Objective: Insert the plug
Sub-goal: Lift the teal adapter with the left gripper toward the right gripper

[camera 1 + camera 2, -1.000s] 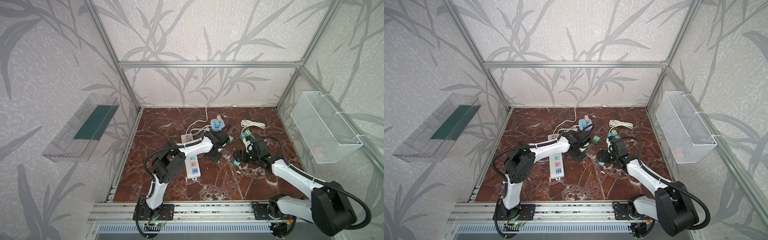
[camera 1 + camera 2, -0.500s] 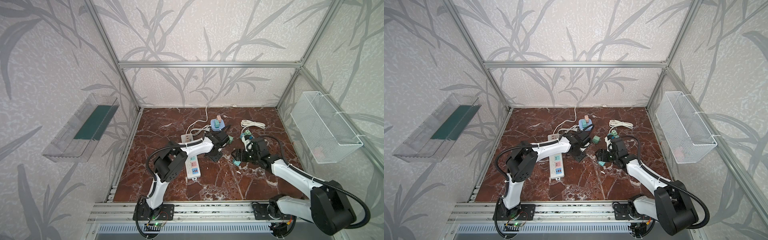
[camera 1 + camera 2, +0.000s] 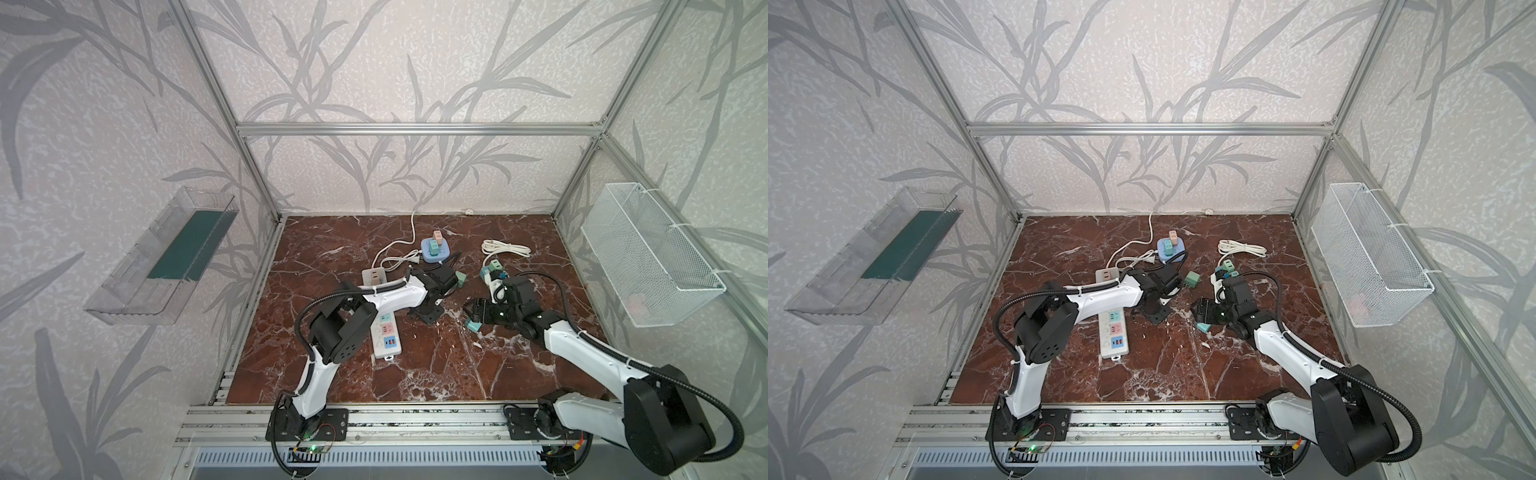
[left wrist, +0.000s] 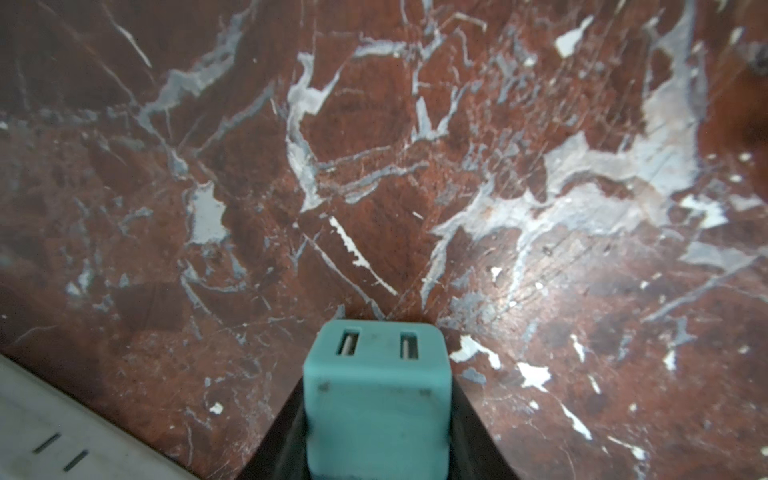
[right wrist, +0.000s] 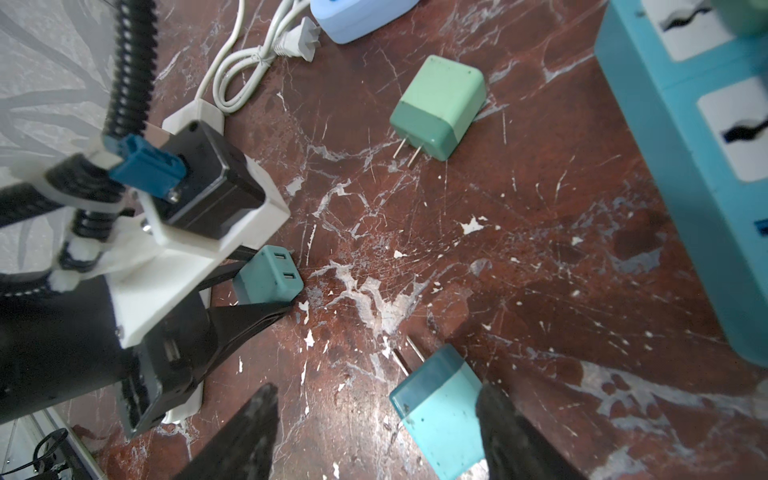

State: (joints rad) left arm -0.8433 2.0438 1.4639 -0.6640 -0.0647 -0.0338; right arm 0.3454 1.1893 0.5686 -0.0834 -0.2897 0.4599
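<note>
My left gripper (image 4: 376, 374) is shut on a teal block (image 4: 376, 407) with two slots in its face, held low over the marble floor (image 4: 374, 166). The right wrist view shows the same block (image 5: 268, 278) pinched between the black fingers (image 5: 253, 320). A teal two-pronged plug (image 5: 440, 411) lies on the floor below my right gripper (image 5: 376, 390). That gripper is open, and the plug touches neither finger (image 5: 511, 432). In a top view this plug (image 3: 473, 326) sits at the right gripper's tip. A green plug (image 5: 438, 108) lies loose between the arms.
A white power strip (image 3: 384, 332) lies under the left arm. A blue socket hub (image 3: 435, 250) with small plugs stands behind it. A teal power strip (image 5: 685, 104) lies beside the right arm, near a coiled white cord (image 3: 505, 248). A wire basket (image 3: 648, 253) hangs on the right wall.
The left gripper's jaws have closed onto the teal block. The right arm has stayed almost still over its plug.
</note>
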